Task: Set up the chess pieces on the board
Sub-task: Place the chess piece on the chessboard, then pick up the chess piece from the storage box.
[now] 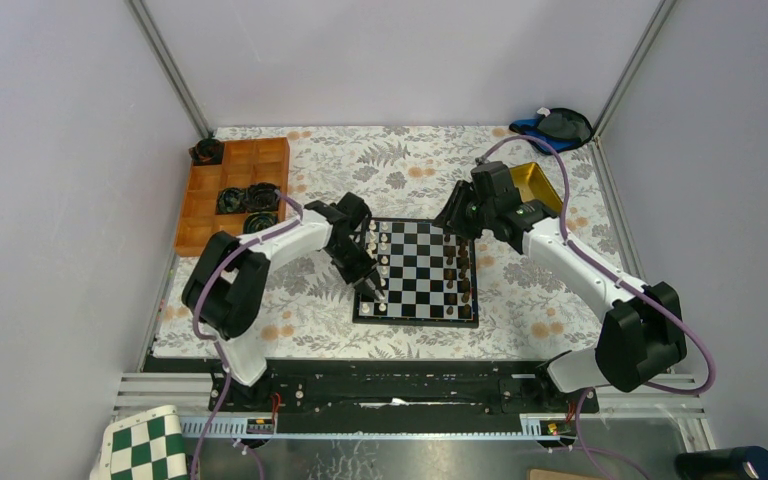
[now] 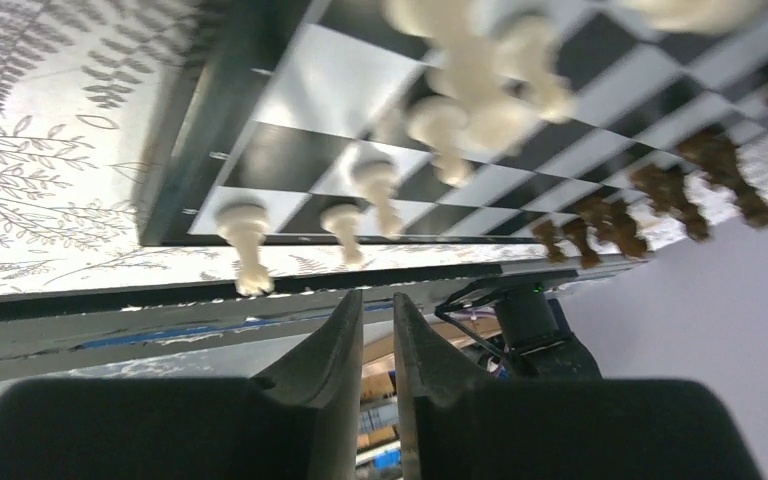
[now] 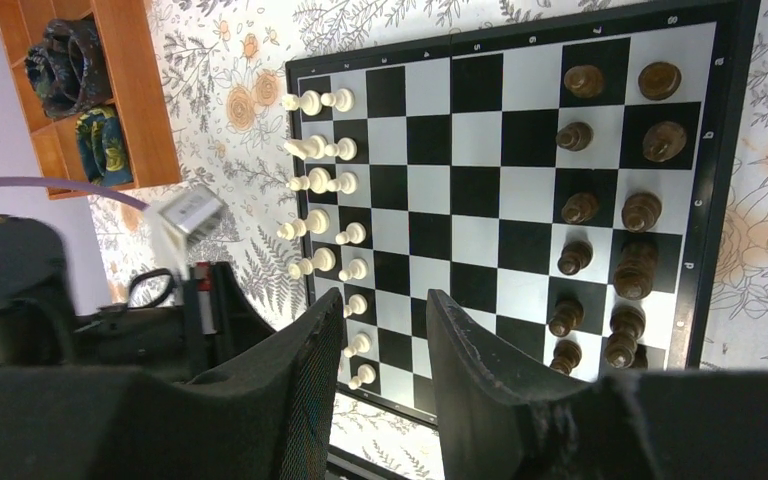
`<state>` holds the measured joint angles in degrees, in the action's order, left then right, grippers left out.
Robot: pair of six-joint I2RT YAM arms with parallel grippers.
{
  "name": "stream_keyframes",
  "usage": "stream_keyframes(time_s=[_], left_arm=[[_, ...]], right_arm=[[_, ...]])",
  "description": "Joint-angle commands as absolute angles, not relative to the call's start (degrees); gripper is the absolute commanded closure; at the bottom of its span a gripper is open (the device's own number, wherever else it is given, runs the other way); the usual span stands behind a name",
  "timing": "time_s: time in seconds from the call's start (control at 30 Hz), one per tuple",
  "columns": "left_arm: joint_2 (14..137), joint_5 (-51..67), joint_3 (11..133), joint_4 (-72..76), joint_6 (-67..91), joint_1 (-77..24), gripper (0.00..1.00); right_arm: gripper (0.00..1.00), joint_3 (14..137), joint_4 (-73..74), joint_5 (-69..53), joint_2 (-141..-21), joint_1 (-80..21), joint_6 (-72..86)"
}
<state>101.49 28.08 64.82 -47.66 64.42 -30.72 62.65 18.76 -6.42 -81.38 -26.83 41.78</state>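
Two rows chess pieces [image 2: 375, 188] just beyond left gripper [image 2: 377, 300], barely parted, seemingly empty; right gripper [image 3: 386, 300] half-open.

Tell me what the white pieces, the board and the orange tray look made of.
White pieces: smooth cream, faint sheen, probably moulded plastic. Board: glossy squares catching light, black frame; likely plastic or lacquer. Orange tray: matte, flat dividers; wood or plastic, unclear.

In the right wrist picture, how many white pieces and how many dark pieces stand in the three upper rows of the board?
White chess pieces: 6
Dark pieces: 6
Total: 12
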Motion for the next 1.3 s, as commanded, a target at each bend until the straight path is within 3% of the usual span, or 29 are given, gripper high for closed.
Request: stream_keyframes(time_s=[0.0, 0.2, 0.3, 0.5, 0.67, 0.9, 1.1, 1.27], left_arm=[[96.63, 23.29, 70.81, -51.04, 62.15, -30.97, 0.77], [88.95, 21.16, 68.80, -51.15, 62.24, -30.89, 0.75], [84.85, 18.26, 68.28, -51.07, 60.62, -30.62, 0.63], [79.17, 10.95, 67.93, -47.04, 55.72, -30.15, 0.22], [74.88, 5.10, 65.60, -42.07, 53.32, -29.97, 0.04], [69.91, -2.17, 63.69, -42.17, 51.05, -29.87, 0.01], [68.21, -6.94, 63.68, -45.19, 49.87, -29.70, 0.01], [68.03, -9.23, 63.94, -46.32, 49.32, -29.58, 0.01]], right_arm=[[0.57, 67.25, 19.83, -3.62, -81.12, -26.46, 38.65], [0.57, 71.05, 22.92, -0.57, -81.34, -25.59, 37.38], [0.57, 73.96, 25.18, 3.17, -81.75, -24.80, 36.62], [0.56, 80.40, 28.92, 11.40, -85.89, -21.48, 33.63], [0.56, 85.49, 32.10, 14.96, -92.27, -14.90, 30.00], [0.55, 91.27, 34.78, 12.94, -102.36, -5.66, 30.00], [0.55, 96.81, 37.83, 13.28, -110.41, -4.55, 30.45], [0.56, 93.25, 35.47, 11.75, -111.31, -4.23, 29.24]])
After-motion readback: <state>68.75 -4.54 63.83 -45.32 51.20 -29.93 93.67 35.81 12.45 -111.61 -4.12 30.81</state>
